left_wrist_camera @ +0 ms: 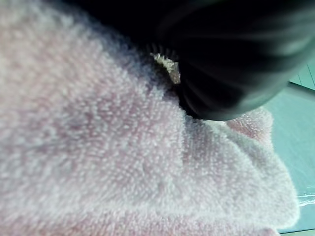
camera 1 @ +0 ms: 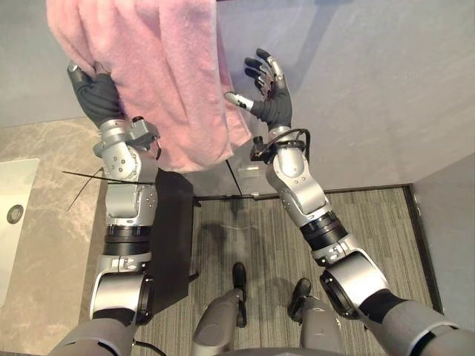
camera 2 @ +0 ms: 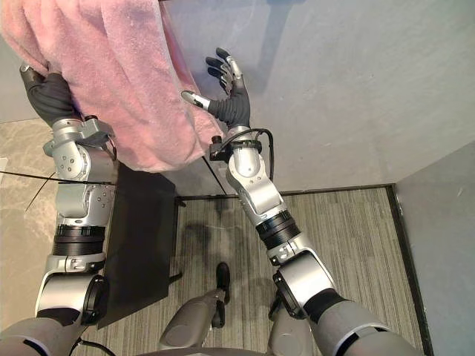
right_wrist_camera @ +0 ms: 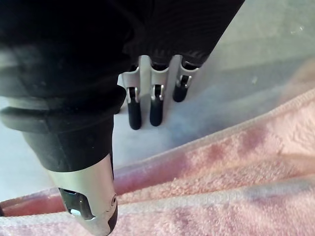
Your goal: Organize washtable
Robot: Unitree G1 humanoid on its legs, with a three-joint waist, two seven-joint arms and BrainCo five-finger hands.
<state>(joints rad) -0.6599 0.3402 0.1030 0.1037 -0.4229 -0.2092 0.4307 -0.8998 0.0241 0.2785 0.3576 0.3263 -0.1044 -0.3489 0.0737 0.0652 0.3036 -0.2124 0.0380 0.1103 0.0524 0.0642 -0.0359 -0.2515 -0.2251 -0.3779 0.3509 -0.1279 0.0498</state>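
- Fingers (right_wrist_camera: pixel 156 101) of right hand (camera 1: pixel 273 100) were straight and spread, holding nothing, raised before grey wall (camera 1: pixel 371 89).
- Right thumb sat just beside edge of pink towel (camera 1: pixel 171 74); whether they touched could not be told.
- Towel hung with its left edge between thumb and fingers of raised left hand (camera 1: pixel 95 93), its folds falling past that wrist.
- Left hand's grip could not be told, as its fingers were hidden behind terry cloth in its own wrist view.
- Stone table (camera 1: pixel 44 237) lay at robot's left, apart from towel.

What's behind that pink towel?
The pink towel covers the fingers of the left hand; its dark cover shows at the edge. The grey wall shows around it; the part directly behind is hidden.
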